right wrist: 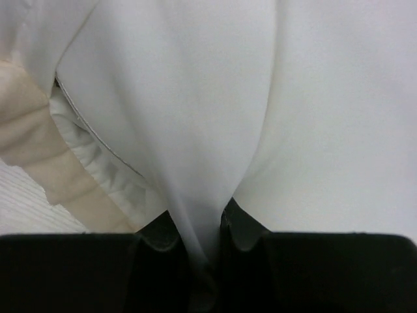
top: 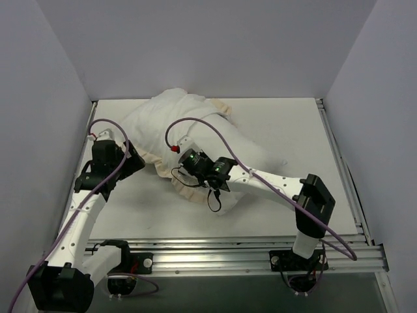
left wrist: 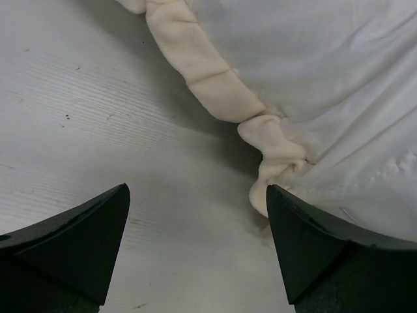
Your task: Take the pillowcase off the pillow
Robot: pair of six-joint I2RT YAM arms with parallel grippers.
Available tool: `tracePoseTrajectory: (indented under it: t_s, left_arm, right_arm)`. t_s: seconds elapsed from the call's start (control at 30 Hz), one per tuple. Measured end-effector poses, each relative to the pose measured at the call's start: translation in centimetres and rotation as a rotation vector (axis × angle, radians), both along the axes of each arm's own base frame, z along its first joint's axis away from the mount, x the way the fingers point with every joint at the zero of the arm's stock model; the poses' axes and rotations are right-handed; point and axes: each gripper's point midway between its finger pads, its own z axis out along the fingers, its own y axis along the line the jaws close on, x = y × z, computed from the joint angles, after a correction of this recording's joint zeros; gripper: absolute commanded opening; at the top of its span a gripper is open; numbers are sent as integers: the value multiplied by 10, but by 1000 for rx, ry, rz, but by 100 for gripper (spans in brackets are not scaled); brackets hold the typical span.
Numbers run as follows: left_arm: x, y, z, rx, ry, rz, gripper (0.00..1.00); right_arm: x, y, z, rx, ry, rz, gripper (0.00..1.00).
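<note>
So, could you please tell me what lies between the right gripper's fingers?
The right gripper pinches a fold of white fabric, as the right wrist view shows. I cannot tell which layer the fold belongs to.

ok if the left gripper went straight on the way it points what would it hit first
Most likely the cream frill of the pillowcase, curving across the table just ahead of the open left gripper; depth is unclear.
</note>
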Motion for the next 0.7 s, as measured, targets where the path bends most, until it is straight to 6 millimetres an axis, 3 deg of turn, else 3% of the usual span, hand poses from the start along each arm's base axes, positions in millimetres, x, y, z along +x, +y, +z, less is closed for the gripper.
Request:
tracePoseTrajectory:
  t_s: [0.23,0.47,0.7]
  left_arm:
    - [20,-6,-18,-183,-22,165,95]
    - [51,-8,-29,-311,-95,289,100]
    - [84,-8,-35,-356,-139,336,83]
  right_arm:
    - [0,-8,39,158,18,9,0]
    - [-12,-16,32,220,88,34,0]
    - [-11,-19,37,264,100,34,0]
